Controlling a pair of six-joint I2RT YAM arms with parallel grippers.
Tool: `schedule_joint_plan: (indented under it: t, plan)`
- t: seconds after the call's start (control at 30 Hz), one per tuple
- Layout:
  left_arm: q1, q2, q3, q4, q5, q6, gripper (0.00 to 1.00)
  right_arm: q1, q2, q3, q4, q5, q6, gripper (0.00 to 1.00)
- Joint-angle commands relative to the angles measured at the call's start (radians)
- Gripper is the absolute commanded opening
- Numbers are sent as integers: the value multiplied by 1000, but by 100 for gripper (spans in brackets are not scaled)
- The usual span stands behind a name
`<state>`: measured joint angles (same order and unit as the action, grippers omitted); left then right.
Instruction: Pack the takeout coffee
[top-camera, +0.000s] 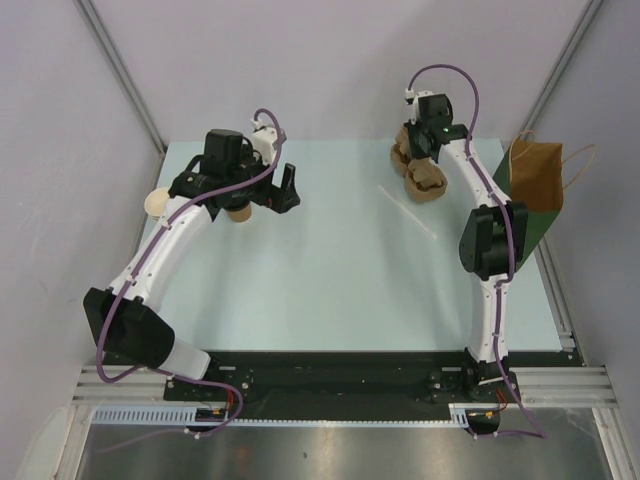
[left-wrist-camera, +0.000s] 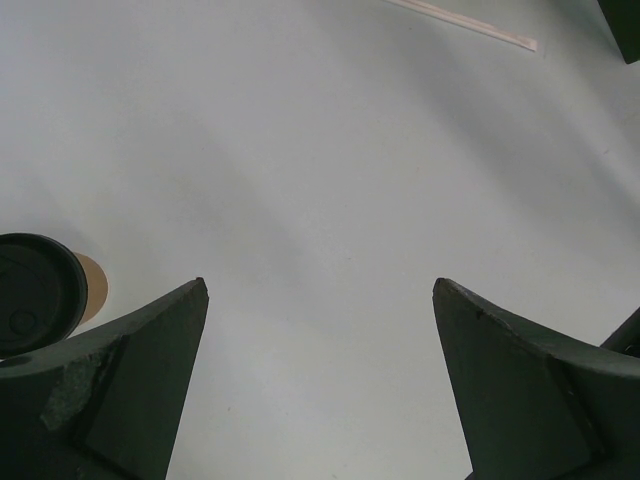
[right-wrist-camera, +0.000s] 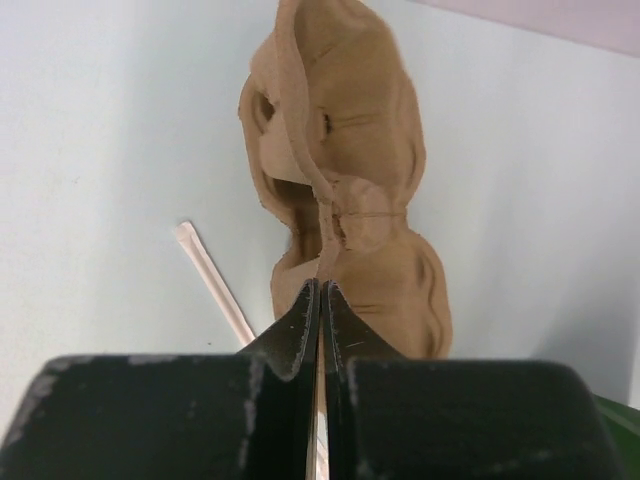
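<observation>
On the counter (top-camera: 330, 290), far left: coffee cup (left-wrist-camera: 35, 295) stands just beside the left gripper (left-wrist-camera: 320, 290), outside its fingers rather than between them.
Cup heading: upright, black lid facing up; long axis judged vertical, brown wall showing under the lid.
Left gripper: fingers wide apart, nothing held.
Right gripper (right-wrist-camera: 320, 290): fingers pressed together on a thin rim of the cardboard cup carrier (right-wrist-camera: 340, 150); whether the carrier is clear of the counter cannot be told.
Paper bag (top-camera: 535, 172): at the counter's right edge, well apart from the cup.
Risk one: a finger moving sideways could strike the cup wall and tip it. Cause: the cup sits outside the opening.
Risk two: the carrier could slip or tear. Cause: pinch on the rim only.
</observation>
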<state>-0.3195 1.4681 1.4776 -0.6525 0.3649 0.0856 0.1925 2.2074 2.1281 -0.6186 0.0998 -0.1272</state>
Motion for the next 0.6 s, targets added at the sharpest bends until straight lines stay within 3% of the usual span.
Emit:
schedule_joint_plan:
  t: [0.0,0.57]
  plan:
    - [-1,-2,44,22,22,-14,99,2,-84,41,42,49,-40,0]
    - [-1,1,52,16,16,-17,99,39,-132,58,5,-4,-42,0]
